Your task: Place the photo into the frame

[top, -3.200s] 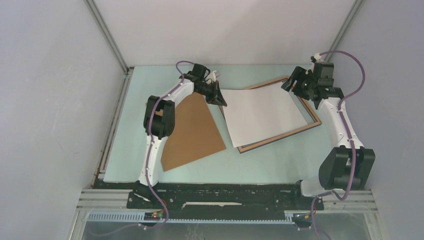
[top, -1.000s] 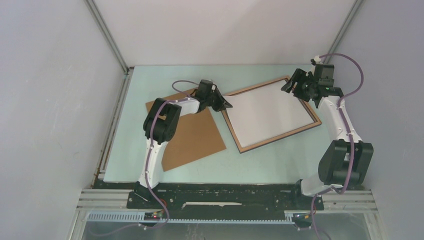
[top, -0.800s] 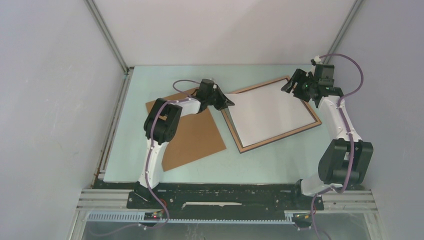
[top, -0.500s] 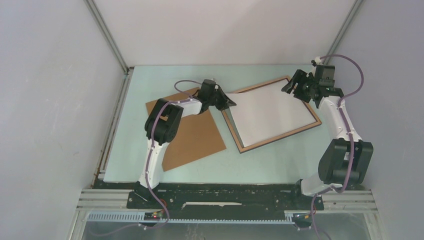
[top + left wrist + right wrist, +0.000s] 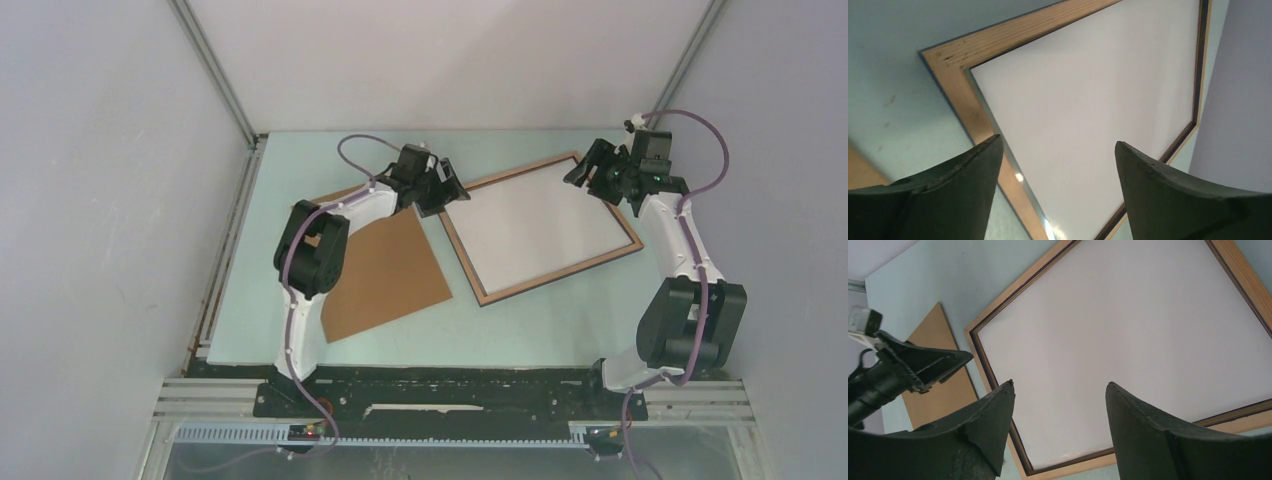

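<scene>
A pale green counter (image 5: 520, 330) carries a thin, light wooden frame (image 5: 560, 273), lying flat and skewed. The photo (image 5: 540, 225) sits inside its rails, smooth white back up, seemingly seated already. A flat brown board (image 5: 385, 270) lies just left, probably the backing to fit next. Both hands hover empty, fingers apart: the left hand (image 5: 1057, 142) over the frame's left corner, the right hand (image 5: 1059, 384) over its far corner.

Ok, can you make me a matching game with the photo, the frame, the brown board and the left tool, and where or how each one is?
1 photo
2 frame
3 brown board
4 left tool

A open, holding nothing
B white side up, inside the frame
C flat on the table beside the frame
D light wood, around the photo

Pairs: 1-B, 2-D, 3-C, 4-A
</scene>
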Controlling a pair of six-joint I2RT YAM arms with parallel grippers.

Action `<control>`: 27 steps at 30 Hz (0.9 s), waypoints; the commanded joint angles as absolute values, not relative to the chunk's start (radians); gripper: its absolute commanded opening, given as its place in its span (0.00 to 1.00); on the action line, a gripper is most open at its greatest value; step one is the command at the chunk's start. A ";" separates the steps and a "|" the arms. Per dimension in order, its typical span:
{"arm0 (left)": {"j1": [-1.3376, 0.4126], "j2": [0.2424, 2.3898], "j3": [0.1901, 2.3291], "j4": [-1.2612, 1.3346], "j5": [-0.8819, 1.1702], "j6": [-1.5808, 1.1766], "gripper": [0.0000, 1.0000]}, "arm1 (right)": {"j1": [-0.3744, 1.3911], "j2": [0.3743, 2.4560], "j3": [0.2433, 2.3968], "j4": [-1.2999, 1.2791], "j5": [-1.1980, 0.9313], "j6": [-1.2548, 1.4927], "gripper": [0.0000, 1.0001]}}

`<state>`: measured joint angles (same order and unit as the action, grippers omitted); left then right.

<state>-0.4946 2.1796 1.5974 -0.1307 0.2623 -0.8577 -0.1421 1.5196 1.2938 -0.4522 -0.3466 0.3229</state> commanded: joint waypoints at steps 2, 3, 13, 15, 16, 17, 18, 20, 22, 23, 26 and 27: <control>-0.483 1.990 1.653 -0.351 0.115 -0.640 0.89 | -0.152 1.527 1.290 -0.423 -0.350 0.321 0.75; -0.475 1.957 1.634 -0.372 0.089 -0.613 0.89 | -0.152 1.532 1.290 -0.423 -0.348 0.318 0.75; -0.361 1.453 1.166 -0.495 0.014 -0.423 0.92 | -0.125 1.558 1.293 -0.400 -0.377 0.329 0.76; -0.356 1.342 1.079 -0.536 -0.060 -0.398 0.92 | -0.103 1.563 1.298 -0.399 -0.371 0.330 0.76; -0.356 1.297 1.035 -0.557 -0.100 -0.395 0.93 | -0.090 1.569 1.302 -0.399 -0.369 0.333 0.76; -0.357 1.253 0.997 -0.578 -0.151 -0.404 0.93 | -0.073 1.573 1.308 -0.398 -0.366 0.340 0.76; -0.356 1.222 0.955 -0.601 -0.209 -0.432 0.93 | -0.054 1.580 1.313 -0.396 -0.365 0.347 0.76; -0.356 1.178 0.873 -0.633 -0.294 -0.521 0.95 | 0.010 1.597 1.327 -0.386 -0.356 0.368 0.76; -0.355 1.160 0.801 -0.630 -0.268 -0.594 0.95 | 0.102 1.627 1.348 -0.376 -0.344 0.377 0.76; -0.354 1.154 0.766 -0.617 -0.249 -0.627 0.95 | 0.148 1.649 1.369 -0.381 -0.341 0.378 0.76; -0.345 1.131 0.683 -0.522 -0.186 -0.709 0.95 | 0.286 1.730 1.445 -0.422 -0.330 0.390 0.76; -0.343 1.122 0.660 -0.490 -0.190 -0.741 0.96 | 0.331 1.761 1.473 -0.440 -0.327 0.393 0.76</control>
